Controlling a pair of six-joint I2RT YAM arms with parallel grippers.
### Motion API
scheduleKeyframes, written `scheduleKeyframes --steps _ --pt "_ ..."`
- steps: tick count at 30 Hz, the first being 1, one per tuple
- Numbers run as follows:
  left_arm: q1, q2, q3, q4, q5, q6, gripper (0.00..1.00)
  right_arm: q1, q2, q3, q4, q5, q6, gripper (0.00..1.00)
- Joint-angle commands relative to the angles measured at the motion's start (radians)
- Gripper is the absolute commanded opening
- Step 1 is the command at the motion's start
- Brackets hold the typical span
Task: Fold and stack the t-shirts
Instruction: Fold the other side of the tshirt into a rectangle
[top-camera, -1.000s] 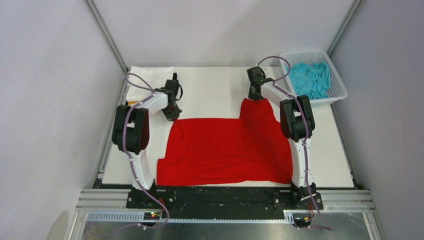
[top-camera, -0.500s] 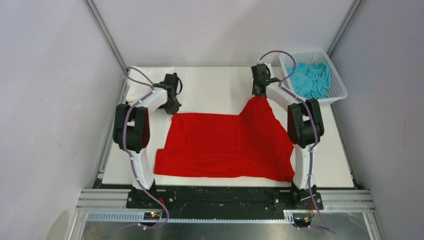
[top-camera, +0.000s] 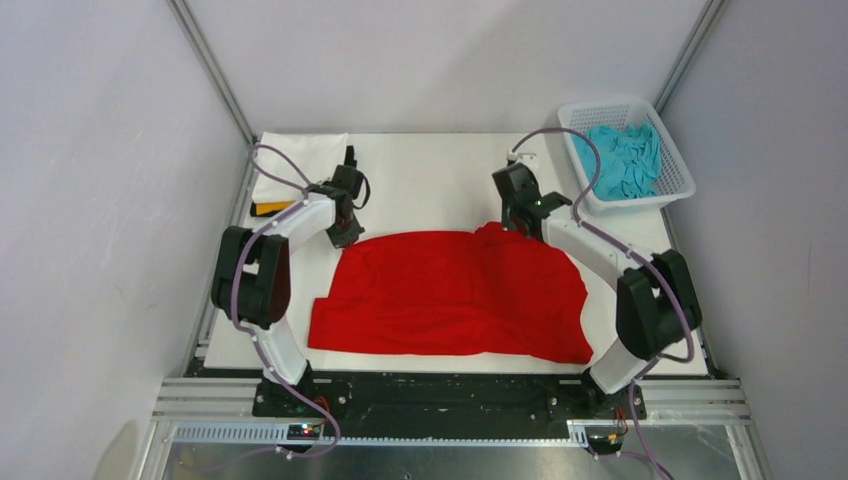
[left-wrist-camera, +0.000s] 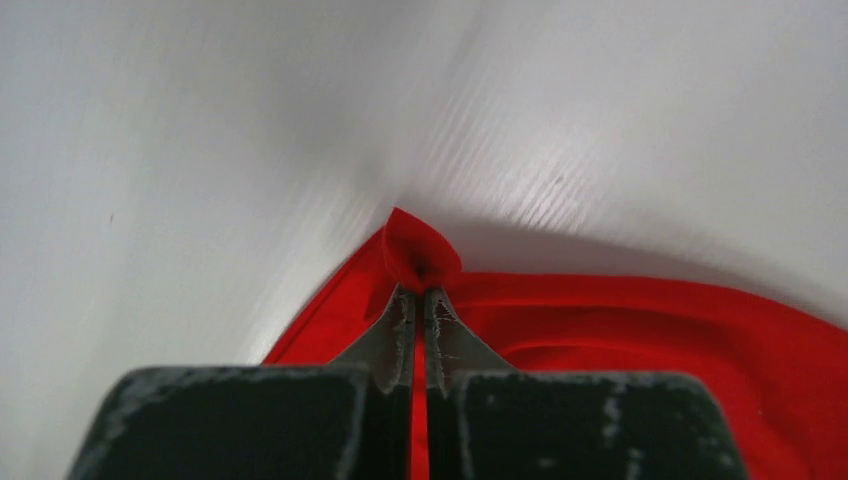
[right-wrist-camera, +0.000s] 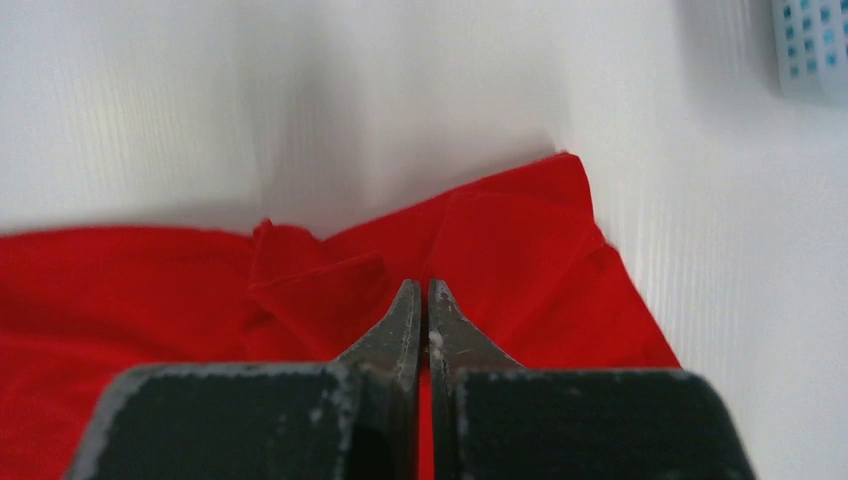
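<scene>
The red t-shirt (top-camera: 450, 295) lies spread across the middle of the white table (top-camera: 430, 170). My left gripper (top-camera: 345, 235) is shut on the shirt's far left corner; in the left wrist view its tips (left-wrist-camera: 420, 292) pinch a small pucker of red cloth (left-wrist-camera: 421, 248) just above the table. My right gripper (top-camera: 515, 222) is shut on the shirt's far edge right of centre. The right wrist view shows its tips (right-wrist-camera: 421, 288) closed, with red cloth (right-wrist-camera: 500, 240) between and around them. A white t-shirt (top-camera: 300, 160) lies folded at the back left, with a yellow-orange one (top-camera: 265, 208) showing under it.
A white mesh basket (top-camera: 668, 190) at the back right holds the crumpled turquoise t-shirt (top-camera: 625, 158). Its corner shows in the right wrist view (right-wrist-camera: 815, 45). Grey walls and metal frame posts close in the table on three sides.
My right gripper has come nearer and higher with the shirt's far right part, lifting the cloth. My left gripper has shifted slightly, still holding its corner.
</scene>
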Motion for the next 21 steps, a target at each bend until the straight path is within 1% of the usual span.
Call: scheduleKeyframes --steps 1,4,8,17,21 --pt "-0.018 -0.099 -0.049 0.006 -0.051 -0.019 0.02 0.061 -0.154 -0.078 -0.084 0.119 0.059 0.0" --pt "-0.033 -0.129 -0.076 0.012 -0.058 -0.02 0.03 0.089 -0.244 -0.133 -0.108 0.129 0.074 0.0" --pt "-0.05 -0.179 -0.111 0.016 -0.073 -0.027 0.05 0.121 -0.324 -0.174 -0.164 0.148 0.091 0.0" --pt "-0.074 -0.298 -0.208 0.018 -0.123 -0.054 0.05 0.16 -0.462 -0.251 -0.237 0.14 0.108 0.0" --pt "-0.107 -0.349 -0.265 0.017 -0.149 -0.082 0.06 0.172 -0.524 -0.277 -0.244 0.101 0.108 0.0"
